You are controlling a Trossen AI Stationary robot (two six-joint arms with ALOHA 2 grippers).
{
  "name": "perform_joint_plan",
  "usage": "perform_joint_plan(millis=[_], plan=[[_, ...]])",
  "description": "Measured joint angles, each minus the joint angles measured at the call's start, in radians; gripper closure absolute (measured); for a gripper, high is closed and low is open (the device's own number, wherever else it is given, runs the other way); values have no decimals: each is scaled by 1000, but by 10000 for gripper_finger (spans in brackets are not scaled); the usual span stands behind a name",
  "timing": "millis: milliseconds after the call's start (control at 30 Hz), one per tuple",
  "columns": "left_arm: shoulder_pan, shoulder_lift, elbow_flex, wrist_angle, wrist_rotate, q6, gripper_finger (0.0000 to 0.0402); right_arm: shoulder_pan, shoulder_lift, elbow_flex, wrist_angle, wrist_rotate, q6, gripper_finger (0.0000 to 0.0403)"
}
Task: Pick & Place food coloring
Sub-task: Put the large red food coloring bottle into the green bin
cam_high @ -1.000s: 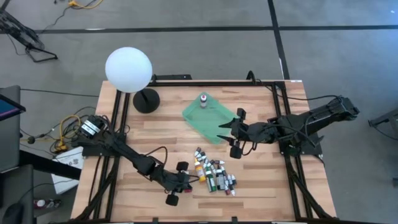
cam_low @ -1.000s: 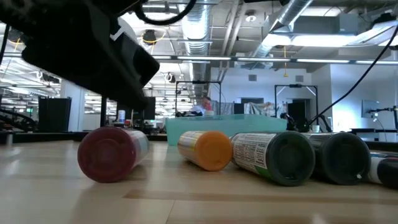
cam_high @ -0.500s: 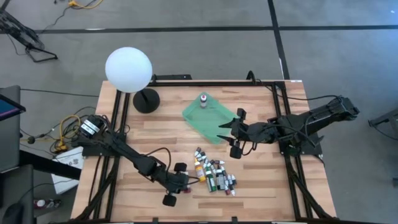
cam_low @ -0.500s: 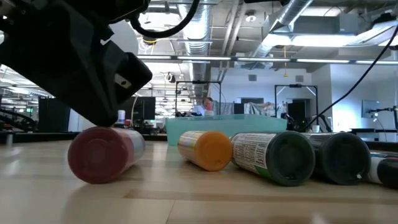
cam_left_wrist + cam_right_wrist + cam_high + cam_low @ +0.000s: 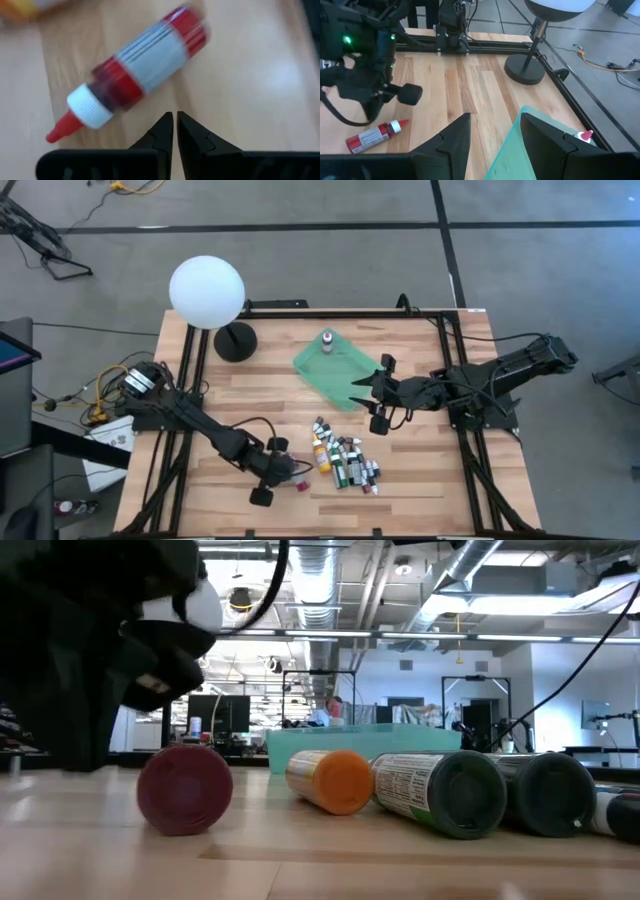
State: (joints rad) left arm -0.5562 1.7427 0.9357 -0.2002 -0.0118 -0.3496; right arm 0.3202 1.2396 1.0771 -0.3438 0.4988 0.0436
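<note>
We are observing the left gripper [image 5: 283, 480] sitting low over the wooden table [image 5: 250, 395], near its front edge and just left of the pile of food coloring [image 5: 345, 462]. Its fingers [image 5: 165, 131] are pressed together and are grasping nothing. One red bottle [image 5: 131, 71] with a white collar and red tip is lying on its side on the wood just ahead of those closed fingertips, apart from them; in the high view the same bottle is showing as a small red shape beside the gripper, separated from the rest of the pile.

The remaining bottles and tubes are lying clustered on the table, toward the front and right of centre. In the low view we are seeing them end-on: the red one [image 5: 185, 788], then an orange-capped one [image 5: 330, 780], then two dark-capped ones [image 5: 450, 792] side by side.

The right gripper [image 5: 375, 402] is hovering over the near right edge of the green tray [image 5: 345, 375], jaws parted, holding nothing. A single bottle [image 5: 327, 341] is standing upright in the tray's far corner. A white globe lamp [image 5: 207, 292] on a black base is standing at the table's far left.
</note>
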Motion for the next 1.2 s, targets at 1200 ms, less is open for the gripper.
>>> perform_joint_plan(millis=[1200], plan=[[61, 50, 73, 128, -105, 554, 237, 0, 0, 0, -27, -1, 1, 239]])
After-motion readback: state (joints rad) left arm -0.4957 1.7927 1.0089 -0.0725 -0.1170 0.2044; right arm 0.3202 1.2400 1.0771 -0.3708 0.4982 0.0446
